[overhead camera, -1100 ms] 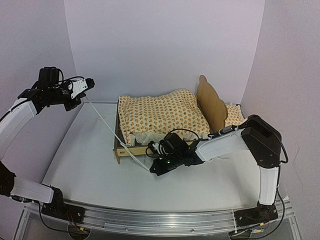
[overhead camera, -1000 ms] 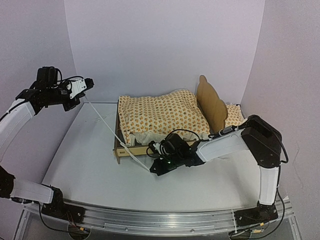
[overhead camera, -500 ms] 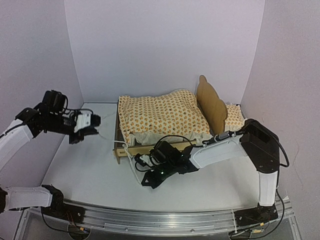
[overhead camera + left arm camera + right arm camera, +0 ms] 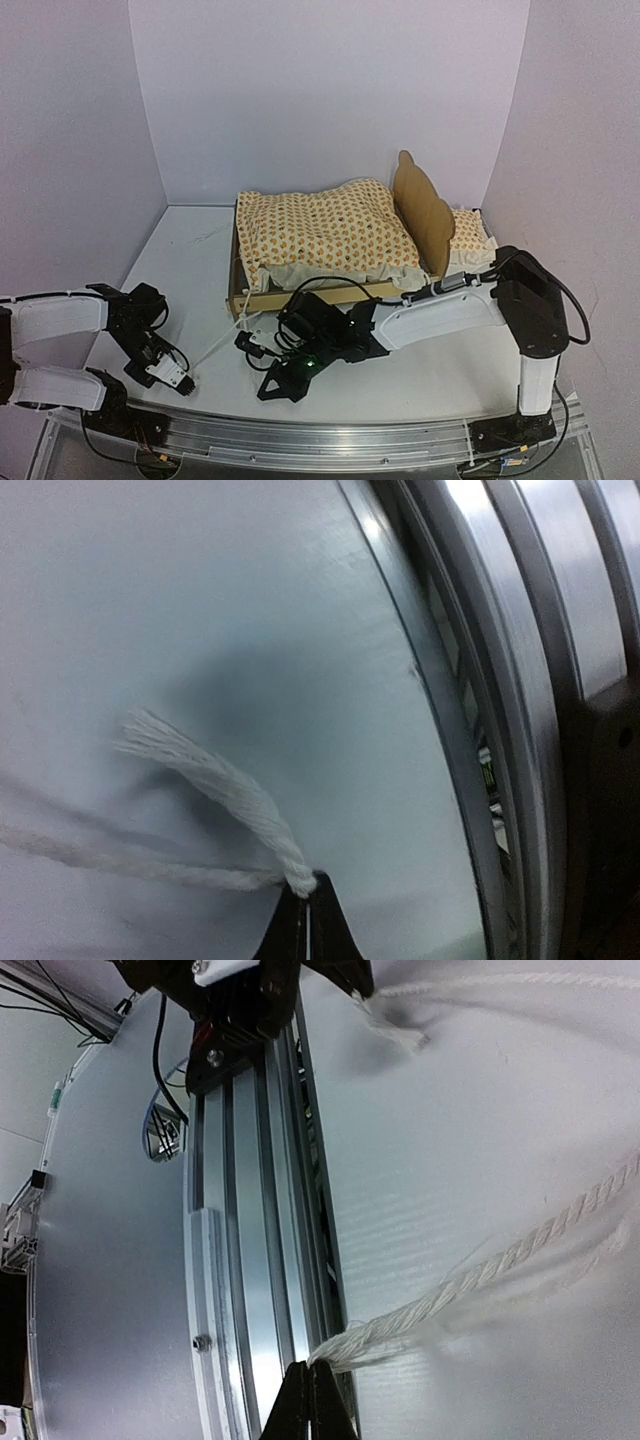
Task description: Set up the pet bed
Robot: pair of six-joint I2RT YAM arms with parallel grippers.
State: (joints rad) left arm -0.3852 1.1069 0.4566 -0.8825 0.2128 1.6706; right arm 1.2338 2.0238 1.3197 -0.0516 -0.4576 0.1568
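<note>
Now, left claw: clamped fully closed on the frayed end of a white cord, low over the desk by its front edge.
Right claw: likewise closed, nipping another frayed cord end.
Cord: seemingly runs back to the bed's near foot corner.
Pet bed: mid-desk, behind both claws, patterned cushion lying in it.

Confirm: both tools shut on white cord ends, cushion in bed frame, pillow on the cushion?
Pillow is wrong. Top view shows the pillow beyond the headboard, outside the bed frame, not on the cushion. Left tool and right tool are shut on cord ends.
</note>
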